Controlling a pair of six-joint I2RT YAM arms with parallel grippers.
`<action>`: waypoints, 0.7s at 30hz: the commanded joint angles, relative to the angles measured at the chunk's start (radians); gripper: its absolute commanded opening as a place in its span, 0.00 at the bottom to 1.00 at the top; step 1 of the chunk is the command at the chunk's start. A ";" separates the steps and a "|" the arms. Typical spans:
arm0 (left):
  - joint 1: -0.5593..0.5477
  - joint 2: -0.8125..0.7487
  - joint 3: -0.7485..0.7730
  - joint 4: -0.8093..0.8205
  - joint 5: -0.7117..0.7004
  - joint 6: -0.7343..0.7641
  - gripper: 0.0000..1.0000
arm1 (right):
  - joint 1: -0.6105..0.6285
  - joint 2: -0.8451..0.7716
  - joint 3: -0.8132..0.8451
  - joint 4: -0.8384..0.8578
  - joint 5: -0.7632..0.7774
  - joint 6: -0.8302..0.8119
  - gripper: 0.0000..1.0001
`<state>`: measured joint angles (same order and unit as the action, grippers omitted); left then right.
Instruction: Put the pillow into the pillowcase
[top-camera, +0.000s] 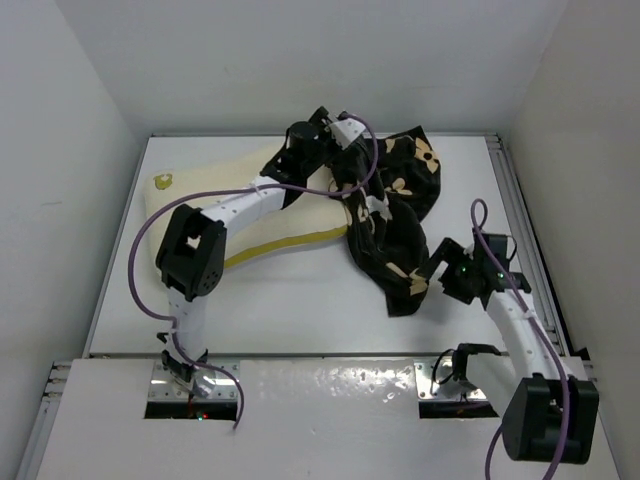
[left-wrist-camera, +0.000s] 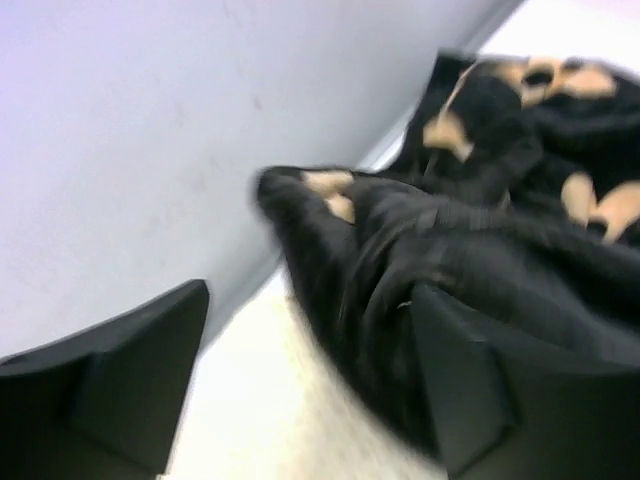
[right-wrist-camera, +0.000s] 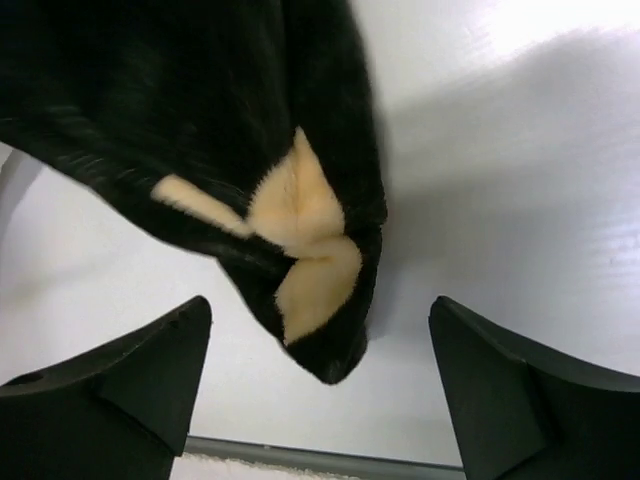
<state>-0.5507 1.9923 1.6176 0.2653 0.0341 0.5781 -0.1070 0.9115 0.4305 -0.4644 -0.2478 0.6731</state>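
Pointing into the wide-spread right hand (right-wrist-camera: 320, 315): the pillowcase (right-wrist-camera: 200, 100) corner.

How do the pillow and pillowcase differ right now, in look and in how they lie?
The pillow is plain cream with a yellow side band; the pillowcase is black with tan flowers. The pillow lies flat; the pillowcase is crumpled in a heap. Both are on the table, meeting at one end.

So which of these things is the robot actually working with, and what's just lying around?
Part of the job:
the cream pillow
the black flowered pillowcase

Just there:
the purple cables
the white table
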 joint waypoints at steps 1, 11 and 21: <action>0.026 -0.013 -0.007 0.040 -0.027 0.009 0.84 | 0.032 0.023 0.175 0.012 0.102 -0.055 0.89; 0.083 -0.070 0.114 -0.211 -0.085 -0.015 0.98 | 0.222 0.386 0.578 0.085 0.185 -0.257 0.33; 0.156 -0.294 -0.238 -0.632 0.182 0.400 0.58 | 0.269 0.923 1.025 0.164 0.067 -0.181 0.44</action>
<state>-0.4057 1.8172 1.5364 -0.2008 0.0940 0.7582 0.1513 1.7721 1.3712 -0.3347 -0.1299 0.4660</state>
